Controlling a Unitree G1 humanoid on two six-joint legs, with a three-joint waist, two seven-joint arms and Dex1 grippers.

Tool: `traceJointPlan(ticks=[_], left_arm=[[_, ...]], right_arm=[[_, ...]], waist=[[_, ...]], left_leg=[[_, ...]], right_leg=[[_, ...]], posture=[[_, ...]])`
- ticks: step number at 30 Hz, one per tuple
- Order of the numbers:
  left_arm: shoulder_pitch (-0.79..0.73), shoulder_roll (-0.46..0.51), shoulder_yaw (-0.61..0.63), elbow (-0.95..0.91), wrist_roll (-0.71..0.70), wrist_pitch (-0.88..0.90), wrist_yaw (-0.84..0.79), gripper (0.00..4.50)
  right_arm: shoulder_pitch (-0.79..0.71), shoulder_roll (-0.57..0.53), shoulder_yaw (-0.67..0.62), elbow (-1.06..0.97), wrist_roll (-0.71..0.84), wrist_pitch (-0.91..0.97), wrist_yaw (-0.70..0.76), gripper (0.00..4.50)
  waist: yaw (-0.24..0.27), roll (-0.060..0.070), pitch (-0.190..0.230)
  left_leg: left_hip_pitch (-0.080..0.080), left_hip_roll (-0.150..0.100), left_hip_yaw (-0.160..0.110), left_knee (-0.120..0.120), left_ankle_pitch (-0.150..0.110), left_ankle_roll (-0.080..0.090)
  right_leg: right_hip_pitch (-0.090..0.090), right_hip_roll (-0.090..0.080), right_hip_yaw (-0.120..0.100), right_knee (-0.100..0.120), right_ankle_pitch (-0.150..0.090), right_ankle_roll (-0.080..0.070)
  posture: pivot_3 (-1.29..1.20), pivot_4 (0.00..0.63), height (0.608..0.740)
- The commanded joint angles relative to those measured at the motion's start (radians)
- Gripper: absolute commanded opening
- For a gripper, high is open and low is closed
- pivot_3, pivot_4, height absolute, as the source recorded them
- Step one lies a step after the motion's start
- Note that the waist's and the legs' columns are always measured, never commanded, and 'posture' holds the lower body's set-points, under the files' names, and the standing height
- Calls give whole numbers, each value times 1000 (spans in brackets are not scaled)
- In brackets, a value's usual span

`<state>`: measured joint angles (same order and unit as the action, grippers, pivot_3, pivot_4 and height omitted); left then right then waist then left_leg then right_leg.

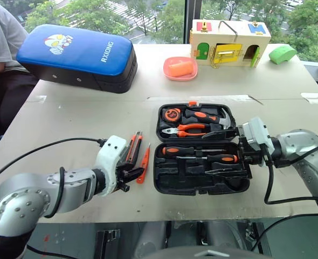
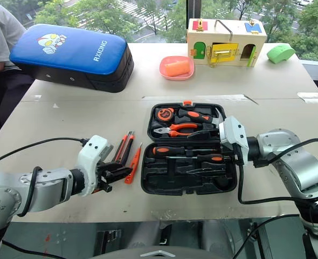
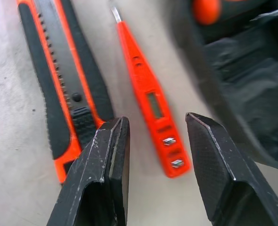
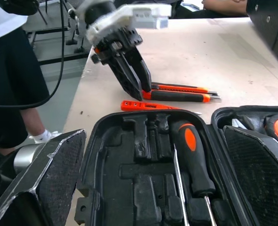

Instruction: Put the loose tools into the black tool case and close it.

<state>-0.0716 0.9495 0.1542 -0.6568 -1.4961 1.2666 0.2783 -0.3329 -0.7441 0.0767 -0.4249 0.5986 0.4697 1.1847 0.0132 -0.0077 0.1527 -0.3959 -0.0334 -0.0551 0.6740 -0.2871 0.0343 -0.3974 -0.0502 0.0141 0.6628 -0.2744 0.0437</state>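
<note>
The left claw (image 1: 131,176), its textured black fingers apart, straddles the butt of the slim orange tester screwdriver (image 3: 151,101), with the ribbed utility knife (image 3: 59,80) beside. The right claw (image 4: 158,188) gapes over the open moulded tool case (image 1: 202,162) on the surface (image 1: 67,116).

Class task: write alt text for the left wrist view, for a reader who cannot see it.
Two black fingers stand apart above a slim orange tester screwdriver lying on the table. A black-orange utility knife lies beside it, and the black tool case sits on the tester's other side.
</note>
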Motion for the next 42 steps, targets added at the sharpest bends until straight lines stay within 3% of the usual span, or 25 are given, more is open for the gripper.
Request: traceJointPlan(ticks=[1,6,9,13,22,31,37,42], left_arm=[[-32,-9,-48,26,11,-12,2,2132],[-72,-17,-96,64,49,-10,-15,2132],[-88,-13,-115,82,59,2,-30,2919],[-118,-22,-142,102,77,12,-55,4419],[-176,-40,-199,167,165,78,-111,4419],[-180,-46,-175,188,235,140,-177,490],[-184,-16,-141,198,269,166,-244,487],[-195,138,-95,195,349,95,-479,485]], right_arm=[[5,-8,-35,-60,25,7,-25,4500],[19,-11,-42,-83,31,18,-47,4500],[27,-11,-48,-92,32,20,-61,4500],[30,-7,-48,-101,32,25,-77,4500],[31,-2,-49,-112,40,26,-117,4500],[29,-5,-52,-110,49,24,-128,4500],[30,-17,-54,-103,49,25,-118,4500],[77,-78,-43,-93,6,-6,-59,4500]], waist=[[0,0,0],[0,0,0],[0,0,0],[2,0,0],[6,2,-1],[3,5,-3],[0,5,-3],[-7,3,-2]], left_leg=[[0,0,0,0,0,0],[0,0,0,0,0,0],[0,0,0,0,0,0],[0,0,0,0,1,0],[3,-2,-2,0,1,-1],[3,-2,-2,0,1,-1],[3,-2,-2,0,2,-1],[3,-1,-2,-3,2,-2]], right_leg=[[0,0,0,0,0,0],[0,0,0,0,0,0],[0,0,0,0,0,0],[0,0,0,1,0,0],[3,-1,-1,2,0,0],[3,-1,-1,2,0,0],[3,-1,-1,2,0,0],[1,0,-1,1,0,-1]], posture=[[0,150,735],[0,150,735],[0,150,735],[0,150,735],[0,150,735],[0,150,735],[0,150,735],[0,150,735]])
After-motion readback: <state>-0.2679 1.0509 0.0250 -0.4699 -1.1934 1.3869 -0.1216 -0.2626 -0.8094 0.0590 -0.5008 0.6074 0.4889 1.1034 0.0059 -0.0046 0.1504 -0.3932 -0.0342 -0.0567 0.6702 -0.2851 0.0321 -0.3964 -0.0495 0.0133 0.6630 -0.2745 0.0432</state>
